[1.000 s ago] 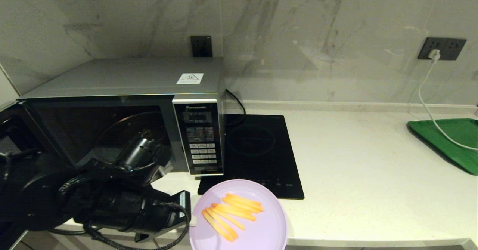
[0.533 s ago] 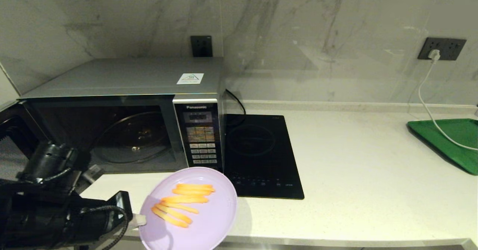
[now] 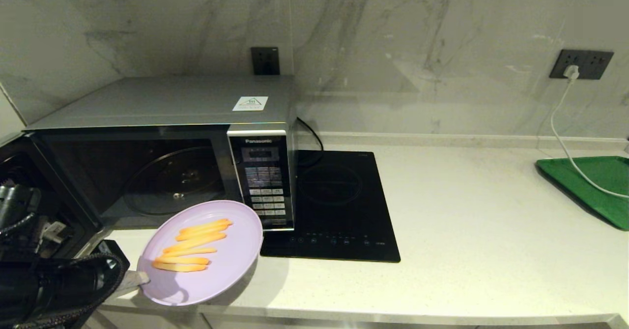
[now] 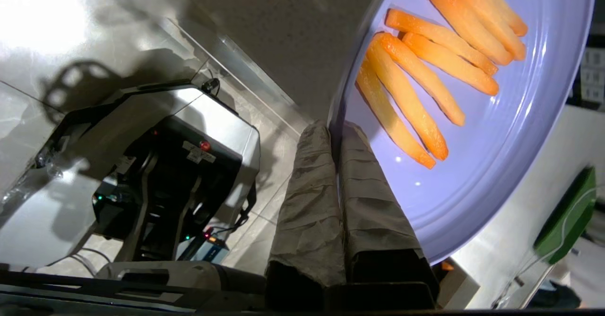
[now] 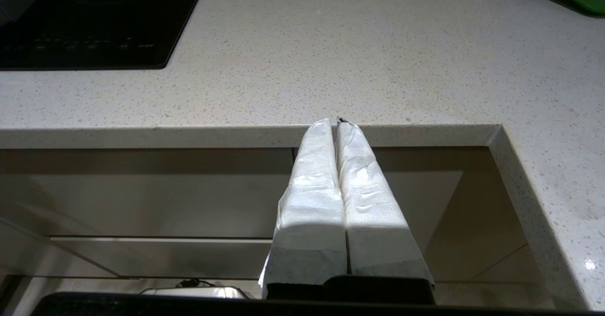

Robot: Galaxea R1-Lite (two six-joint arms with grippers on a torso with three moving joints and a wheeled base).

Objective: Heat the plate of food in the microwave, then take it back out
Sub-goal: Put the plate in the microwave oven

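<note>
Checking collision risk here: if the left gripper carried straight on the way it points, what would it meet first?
Probably the counter. The left gripper, shut on the plate of food, points mostly down toward the counter's front edge, not squarely into the open cavity. Depth is unclear.

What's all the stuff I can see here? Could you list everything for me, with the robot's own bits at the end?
Round lilac plastic plate: one, held in the air before the microwave's open cavity, its rim pinched.
Thin orange fry-like sticks: about six, lying on the plate.
Silver-grey Panasonic microwave: one, back left on the counter, door swung open.
Flat black induction hob: one, right of the microwave.
Green rectangular tray: one, far right.
White cable: one, from a dark wall socket across the tray.
White speckled counter: one.
Left gripper: one, shut on the plate's rim, low left.
Right gripper: one, shut, empty, by the counter's front edge.
</note>
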